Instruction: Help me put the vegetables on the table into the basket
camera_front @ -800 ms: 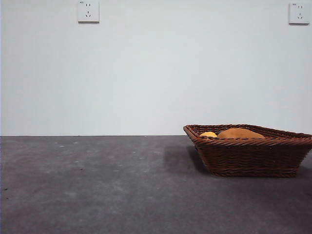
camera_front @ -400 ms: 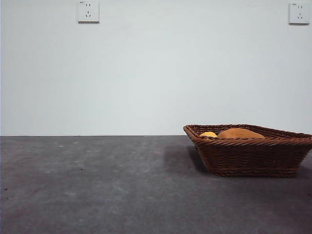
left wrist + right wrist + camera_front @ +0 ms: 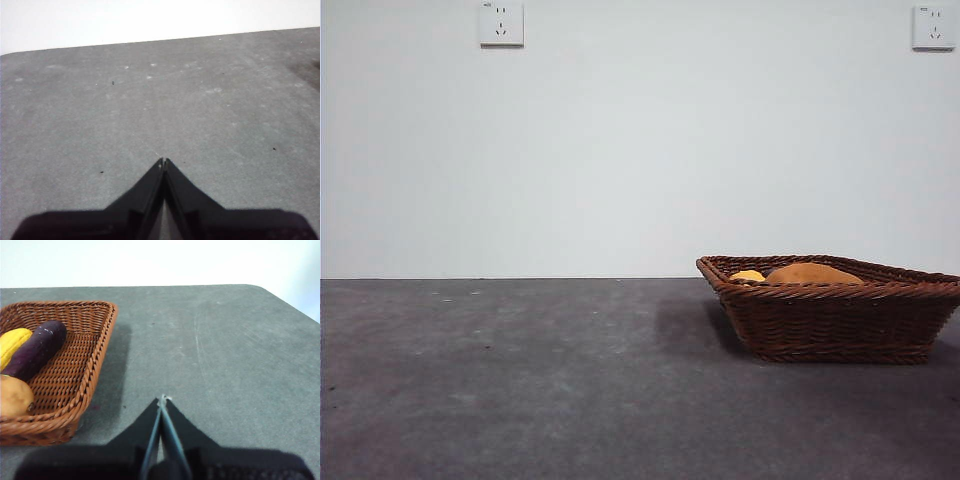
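Both grippers are sitting pinched closed with nothing in them: left gripper point(image 3: 163, 161) is hovering over bare table point(image 3: 150, 100), right gripper point(image 3: 162, 399) is hanging just beside the basket point(image 3: 102, 345). All three veggies are lying inside it: yellow one point(image 3: 12, 342), eggplant point(image 3: 37, 350) and potato point(image 3: 15, 397). Two wall sockets point(image 3: 501, 23) are showing behind, and nothing's blocking the basket.

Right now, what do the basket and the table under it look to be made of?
The basket looks like brown wicker or rattan, slightly glossy: interlaced strands and a braided rim show. It could be plastic imitation. The table looks like dark grey matte board or a mat, given its flat, dull surface with pale scuffs; the exact material is unclear.
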